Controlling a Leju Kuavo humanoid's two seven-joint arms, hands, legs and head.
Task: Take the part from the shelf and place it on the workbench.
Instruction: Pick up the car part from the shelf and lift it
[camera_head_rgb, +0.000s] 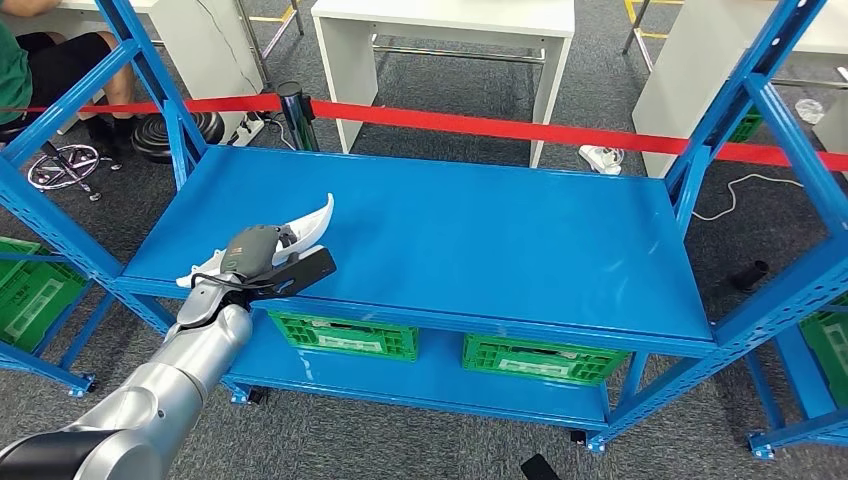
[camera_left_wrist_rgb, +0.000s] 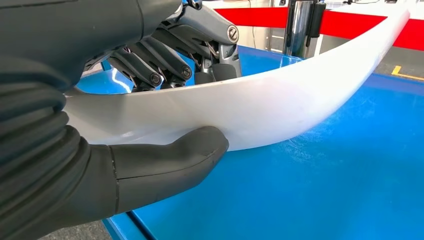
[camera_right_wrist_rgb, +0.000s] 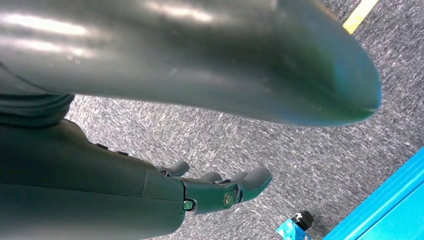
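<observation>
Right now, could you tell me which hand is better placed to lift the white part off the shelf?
Left: the left hand already grips the white part on the blue shelf; the right hand hangs over the floor.

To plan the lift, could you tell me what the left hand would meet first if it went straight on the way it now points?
Probably nothing soon: the left hand holds the white part and points across the bare blue shelf; the red barrier tape lies beyond, though depth is unclear.

A workshop — blue steel racking (camera_head_rgb: 420, 240), green crates (camera_head_rgb: 345, 335) (red barrier tape (camera_head_rgb: 520, 128) behind).

Part (camera_head_rgb: 300, 228) on shelf (camera_head_rgb: 480, 240) front-left, in left hand (camera_head_rgb: 262, 262); crates (camera_head_rgb: 350, 337) below.
</observation>
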